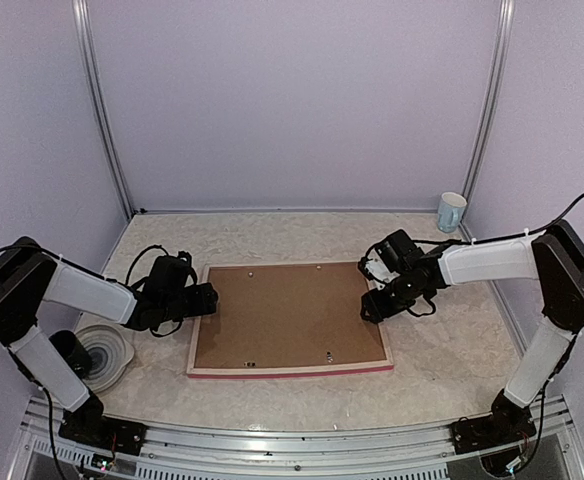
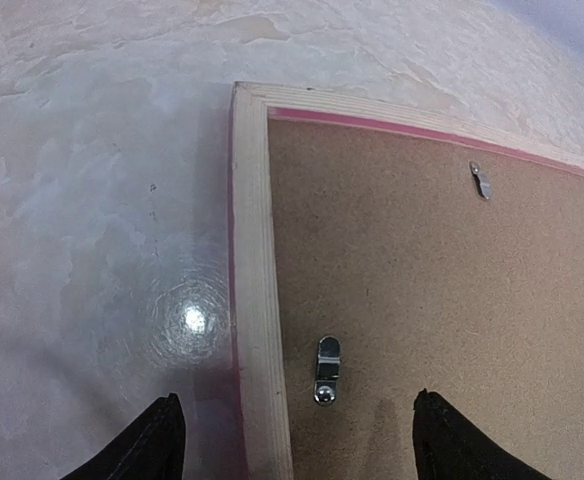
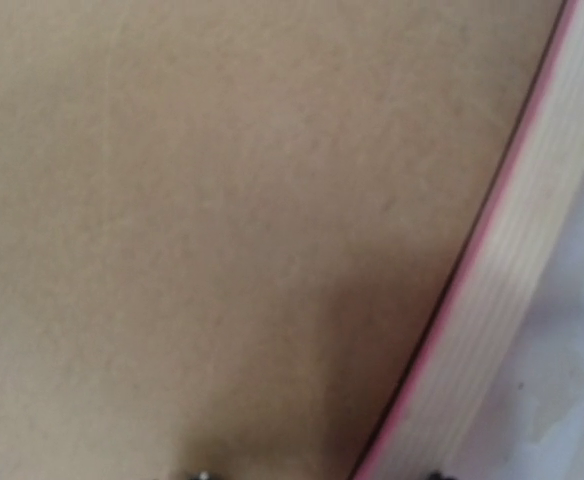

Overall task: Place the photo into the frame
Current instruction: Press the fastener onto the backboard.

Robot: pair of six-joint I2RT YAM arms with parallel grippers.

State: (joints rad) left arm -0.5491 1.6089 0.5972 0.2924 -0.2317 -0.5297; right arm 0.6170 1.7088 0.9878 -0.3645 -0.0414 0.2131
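Frame face down, a gripper at each short end.
The frame [image 1: 292, 369], pale wood rails up with a pink-red outer edge, holds a brown backing board [image 1: 287, 315] and lies flat on the table [image 1: 452, 340], long axis running from gripper to gripper. One short rail passes beneath the left gripper [image 2: 297, 400], whose fingers are spread. The right gripper [image 1: 370, 308], tips apart, is over the opposite rail.
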